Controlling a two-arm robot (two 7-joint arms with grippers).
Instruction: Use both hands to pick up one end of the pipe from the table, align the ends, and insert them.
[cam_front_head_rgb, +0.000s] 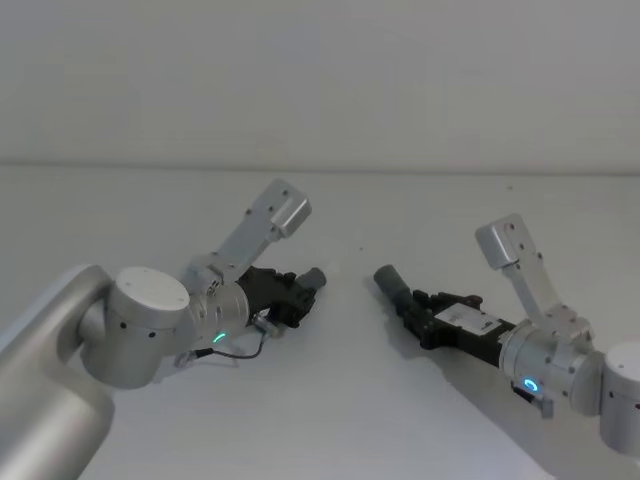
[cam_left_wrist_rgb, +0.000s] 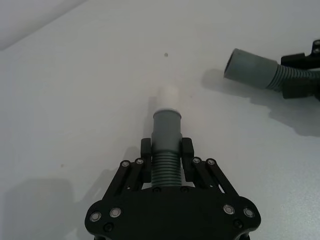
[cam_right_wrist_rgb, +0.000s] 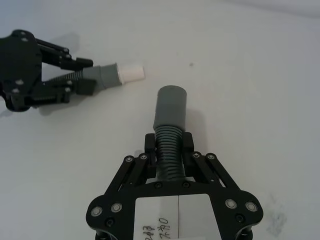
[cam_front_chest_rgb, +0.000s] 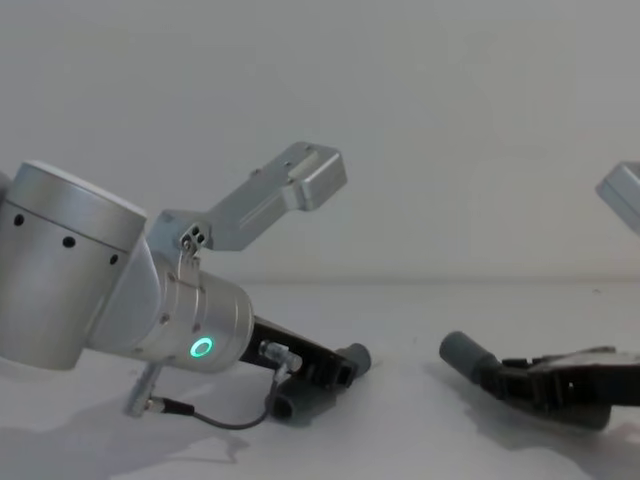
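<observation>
My left gripper (cam_front_head_rgb: 300, 292) (cam_left_wrist_rgb: 166, 148) is shut on the ribbed body of the short dark grey pipe piece (cam_left_wrist_rgb: 165, 165). That piece's smooth cuff (cam_left_wrist_rgb: 166, 126) and narrow white tip (cam_left_wrist_rgb: 167, 95) stick out ahead of the fingers, low over the white table (cam_front_head_rgb: 340, 400). Over on the right, my right gripper (cam_front_head_rgb: 415, 305) (cam_right_wrist_rgb: 169, 144) is shut on the other pipe piece (cam_right_wrist_rgb: 168, 157), whose open round cuff (cam_right_wrist_rgb: 171, 105) (cam_front_head_rgb: 390, 278) points toward the left one. The two ends face each other across a short gap and are not in line. In the chest view the left cuff (cam_front_chest_rgb: 355, 357) and right cuff (cam_front_chest_rgb: 462, 352) sit at similar height.
A thin black cable (cam_front_head_rgb: 240, 352) hangs in a loop from my left wrist. Small dark specks (cam_left_wrist_rgb: 166, 54) mark the surface. Bare table stretches in front of and behind both grippers, with a plain wall (cam_front_head_rgb: 320, 80) at the back.
</observation>
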